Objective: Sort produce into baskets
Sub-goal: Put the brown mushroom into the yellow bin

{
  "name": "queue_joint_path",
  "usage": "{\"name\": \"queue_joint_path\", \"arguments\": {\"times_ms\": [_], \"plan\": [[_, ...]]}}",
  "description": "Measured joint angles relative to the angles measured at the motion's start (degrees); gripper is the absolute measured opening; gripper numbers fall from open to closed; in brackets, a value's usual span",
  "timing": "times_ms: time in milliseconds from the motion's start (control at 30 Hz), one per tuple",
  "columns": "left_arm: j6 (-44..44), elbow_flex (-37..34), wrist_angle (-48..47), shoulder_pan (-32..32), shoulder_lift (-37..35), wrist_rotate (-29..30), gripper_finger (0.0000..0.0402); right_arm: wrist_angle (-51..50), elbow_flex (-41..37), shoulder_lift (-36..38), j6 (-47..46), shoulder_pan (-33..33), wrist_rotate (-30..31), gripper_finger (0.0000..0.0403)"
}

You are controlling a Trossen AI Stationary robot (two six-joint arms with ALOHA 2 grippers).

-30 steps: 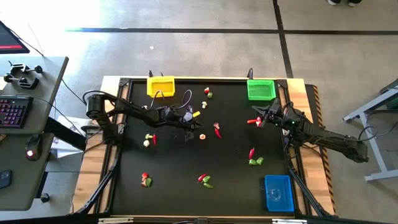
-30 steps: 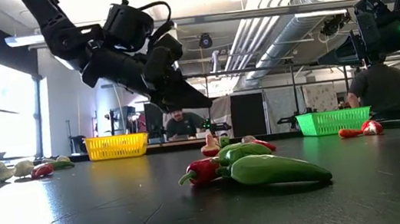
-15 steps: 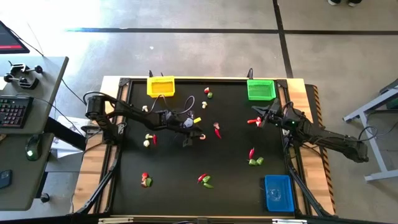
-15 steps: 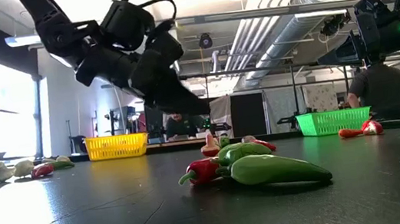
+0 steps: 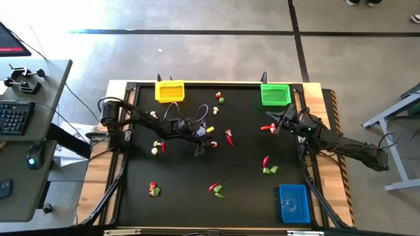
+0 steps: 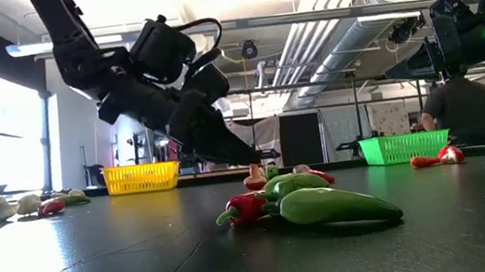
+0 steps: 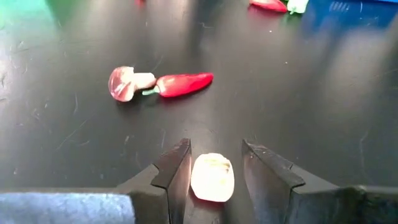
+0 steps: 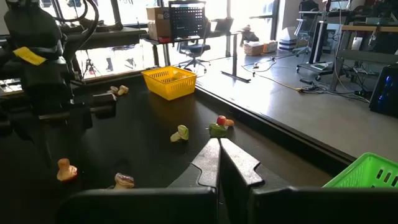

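Observation:
A cream-white bulb (image 7: 212, 178) lies on the black table between the two fingers of my open left gripper (image 7: 215, 146), which slants down over the table's middle (image 5: 210, 141); the fingers stand on either side of it. The yellow basket (image 5: 169, 90) and green basket (image 5: 275, 94) stand at the far edge, the blue basket (image 5: 293, 203) at the near right corner. My right gripper (image 5: 274, 124) waits shut near the green basket, beside red pieces (image 5: 266, 128).
A red chilli (image 7: 180, 84) and a pinkish-white piece (image 7: 124, 83) lie just beyond the bulb. More produce lies in small groups: at the left (image 5: 156, 147), near left (image 5: 154, 190), near middle (image 5: 216, 190), right (image 5: 269, 169) and far middle (image 5: 218, 98).
My left gripper has sunk toward the table and edged toward the right, coming down around the cream-white bulb. The bulb and the other produce have stayed where they were.

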State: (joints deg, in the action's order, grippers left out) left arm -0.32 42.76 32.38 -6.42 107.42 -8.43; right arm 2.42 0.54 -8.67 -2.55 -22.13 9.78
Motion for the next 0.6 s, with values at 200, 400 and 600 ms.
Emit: {"name": "queue_joint_path", "arguments": {"times_ms": [200,400,600], "plan": [[0.0,0.0,0.0,-0.2,0.0,0.0,0.0125,0.0,0.0,0.0,0.0,0.0,0.0,0.0],[0.3,0.0,0.1,-0.8,0.0,0.0,0.0096,0.0,0.0,0.0,0.0,0.0,0.0,0.0],[1.0,0.0,1.4,-1.0,2.0,-0.5,0.0067,0.0,0.0,0.0,0.0,0.0,0.0,0.0]]}}
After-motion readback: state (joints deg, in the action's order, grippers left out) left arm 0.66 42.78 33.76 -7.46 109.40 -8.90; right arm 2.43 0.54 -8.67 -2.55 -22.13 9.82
